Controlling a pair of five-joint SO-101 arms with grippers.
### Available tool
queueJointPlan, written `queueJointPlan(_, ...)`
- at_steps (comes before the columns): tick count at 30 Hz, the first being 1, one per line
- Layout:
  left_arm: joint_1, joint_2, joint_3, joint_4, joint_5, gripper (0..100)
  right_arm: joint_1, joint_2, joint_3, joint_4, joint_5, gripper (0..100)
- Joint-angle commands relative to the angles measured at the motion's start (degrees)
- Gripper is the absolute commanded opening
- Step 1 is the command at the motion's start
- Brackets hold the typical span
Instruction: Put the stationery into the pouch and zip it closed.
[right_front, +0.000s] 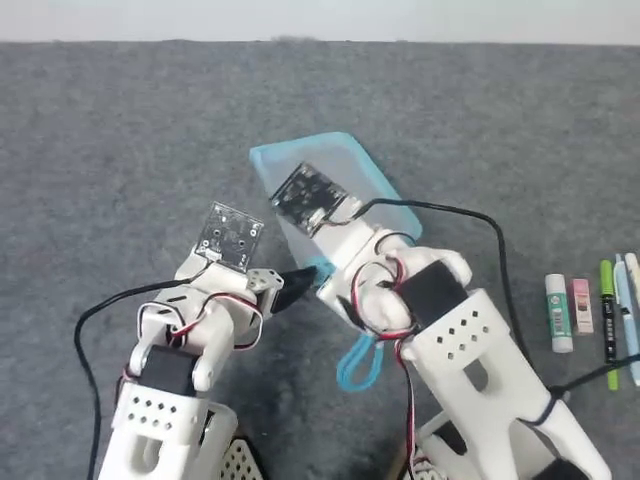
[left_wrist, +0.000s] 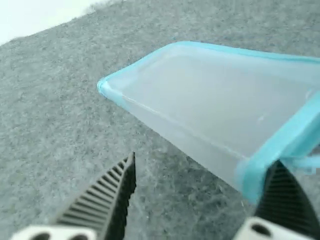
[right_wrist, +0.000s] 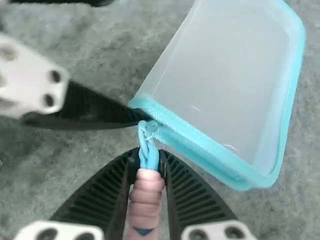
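Unzipping looks like the step: right gripper (right_wrist: 149, 160) pinched on the pink zipper pull (right_wrist: 146, 192), left gripper (left_wrist: 204, 162) gaping, empty, at a corner of the pouch (right_wrist: 225, 75). Next, brace that corner and drag; stationery (right_front: 582, 305) lies well apart.

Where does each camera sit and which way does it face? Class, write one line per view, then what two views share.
High view: fixed above the table, looking down on pouch, stationery, left arm and right arm.
Left wrist view: on the left arm, facing the pouch corner; open left gripper shows.
Right wrist view: on the right arm, facing the zipper pull; right gripper shut on it.
Shared: both wrist views show the pouch's zipper corner.
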Motion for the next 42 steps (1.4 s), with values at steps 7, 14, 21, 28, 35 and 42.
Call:
queueJointPlan(7,-4.13,-0.79,0.66,-4.40,0.70,38,-0.22,-1.01,-3.52,3.56,3.52,0.7)
queueJointPlan(14,-5.10,-0.79,0.66,-4.40,0.70,38,7.34,-1.01,-3.08,6.11,6.24,0.7)
queueJointPlan(21,-5.10,-0.79,0.66,-4.40,0.70,38,13.23,-6.37,-0.09,6.46,9.76,0.7)
queueJointPlan(28,-4.92,-0.79,0.75,-4.48,1.05,38,10.42,-16.31,3.25,6.55,8.88,0.7)
queueJointPlan(35,-4.40,-0.88,1.19,-4.48,1.23,38,-3.12,-17.27,3.60,6.02,6.07,0.7)
queueJointPlan(42,3.78,-1.32,0.84,-0.97,1.23,38,-3.30,-17.19,3.78,5.58,5.71,0.7)
